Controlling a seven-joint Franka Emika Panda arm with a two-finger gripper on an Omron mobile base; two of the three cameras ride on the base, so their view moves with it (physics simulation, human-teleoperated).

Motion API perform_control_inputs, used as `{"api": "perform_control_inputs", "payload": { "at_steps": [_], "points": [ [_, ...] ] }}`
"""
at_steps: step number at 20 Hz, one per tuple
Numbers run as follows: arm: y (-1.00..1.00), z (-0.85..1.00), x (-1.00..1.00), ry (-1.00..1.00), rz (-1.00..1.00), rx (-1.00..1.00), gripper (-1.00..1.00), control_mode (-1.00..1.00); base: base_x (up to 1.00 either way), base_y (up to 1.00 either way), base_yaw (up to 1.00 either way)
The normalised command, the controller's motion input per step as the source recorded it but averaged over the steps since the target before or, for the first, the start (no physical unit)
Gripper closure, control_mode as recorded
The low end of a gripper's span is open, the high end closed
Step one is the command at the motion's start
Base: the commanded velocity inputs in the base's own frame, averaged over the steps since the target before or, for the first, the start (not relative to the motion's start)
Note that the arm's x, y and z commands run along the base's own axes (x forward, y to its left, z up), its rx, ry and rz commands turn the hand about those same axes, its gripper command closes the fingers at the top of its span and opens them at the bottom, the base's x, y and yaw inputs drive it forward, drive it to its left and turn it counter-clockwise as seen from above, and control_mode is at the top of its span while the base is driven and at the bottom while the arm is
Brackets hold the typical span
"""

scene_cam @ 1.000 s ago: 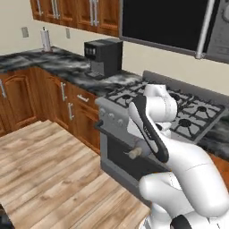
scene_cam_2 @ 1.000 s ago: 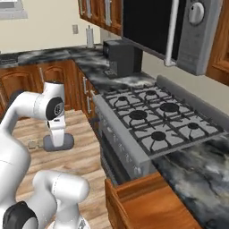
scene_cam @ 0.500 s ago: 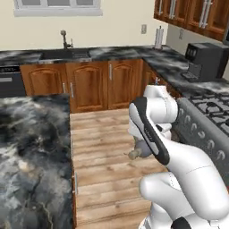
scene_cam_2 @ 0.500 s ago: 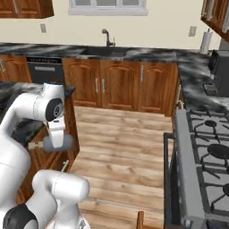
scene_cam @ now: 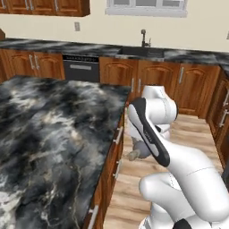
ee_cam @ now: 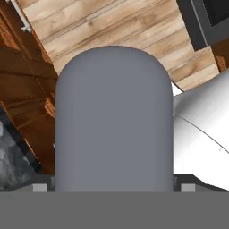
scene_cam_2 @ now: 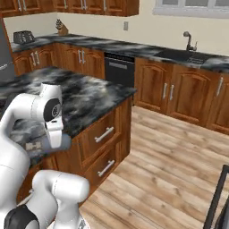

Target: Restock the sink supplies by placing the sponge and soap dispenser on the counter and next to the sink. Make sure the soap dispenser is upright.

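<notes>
- Swinging round with the base, both base views have left the stove and face the far sink (scene_cam_2: 181, 55).
- Gripper (scene_cam_2: 38, 146), jaws wide, clamps the soap dispenser (ee_cam: 114, 120), carried low beside the island for transport toward the counter (scene_cam: 188, 56).
</notes>
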Motion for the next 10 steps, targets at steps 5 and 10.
{"api": "perform_control_inputs", "payload": {
  "at_steps": [5,10],
  "points": [
    [0.0,0.0,0.0,0.0,0.0,0.0,1.0,1.0,0.25,-0.03,0.49],
    [0.0,0.0,0.0,0.0,0.0,0.0,1.0,1.0,0.9,-0.52,0.09]
  ]
}}
